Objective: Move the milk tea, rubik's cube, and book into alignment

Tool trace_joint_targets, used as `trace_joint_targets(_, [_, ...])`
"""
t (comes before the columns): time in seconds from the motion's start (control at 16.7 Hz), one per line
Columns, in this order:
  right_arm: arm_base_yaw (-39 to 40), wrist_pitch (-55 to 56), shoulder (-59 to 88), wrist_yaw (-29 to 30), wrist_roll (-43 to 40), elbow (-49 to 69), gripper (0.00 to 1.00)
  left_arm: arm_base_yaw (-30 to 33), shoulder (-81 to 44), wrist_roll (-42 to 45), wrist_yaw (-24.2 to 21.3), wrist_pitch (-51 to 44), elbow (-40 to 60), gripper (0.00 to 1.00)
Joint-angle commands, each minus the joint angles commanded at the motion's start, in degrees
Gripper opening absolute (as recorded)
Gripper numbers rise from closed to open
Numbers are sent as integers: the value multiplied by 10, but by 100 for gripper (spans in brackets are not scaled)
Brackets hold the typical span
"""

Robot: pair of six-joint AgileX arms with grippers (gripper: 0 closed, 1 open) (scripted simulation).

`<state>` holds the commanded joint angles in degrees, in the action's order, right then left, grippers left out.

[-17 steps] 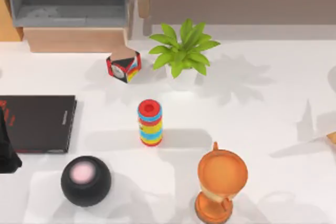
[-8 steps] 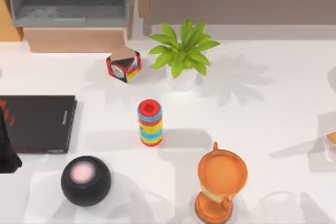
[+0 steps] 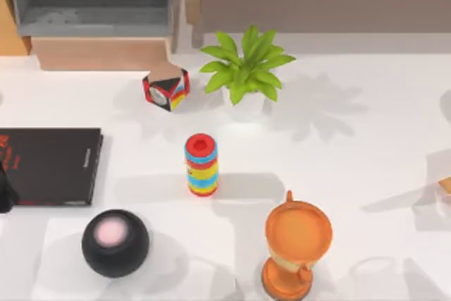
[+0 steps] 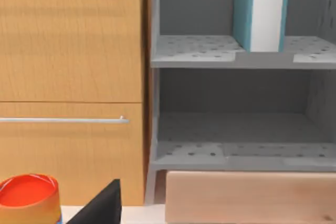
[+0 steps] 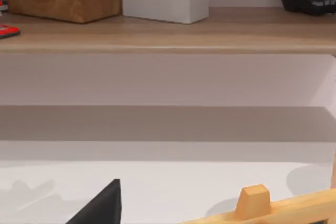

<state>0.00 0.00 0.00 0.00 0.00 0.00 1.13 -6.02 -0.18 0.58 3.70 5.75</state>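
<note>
The teal-blue hardcover book with white page edges [image 4: 261,10] stands on the grey shelf, its top cut off by the frame. An orange-red round-topped object [image 4: 29,198] is cropped at the corner. The thin black slab with red lettering [image 3: 49,166] runs off the table's left edge, its lettering too small to read.

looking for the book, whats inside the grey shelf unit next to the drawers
In the left wrist view, the book stands upright on the upper shelf of the grey shelf unit, white page edges facing out. The lower shelf looks bare. The wooden block in front covers the unit's base.
</note>
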Motion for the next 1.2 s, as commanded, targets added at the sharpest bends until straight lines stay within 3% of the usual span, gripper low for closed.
trace_joint_targets(0.3, [0, 0, 0, 0, 0, 0, 100, 23, -210, -1, 22, 81, 152, 100])
trace_joint_targets(0.9, [0, 0, 0, 0, 0, 0, 100, 76, -801, -3, 66, 240, 485, 100])
trace_joint_targets(1.2, [0, 0, 0, 0, 0, 0, 100, 97, -985, -4, 82, 309, 615, 100])
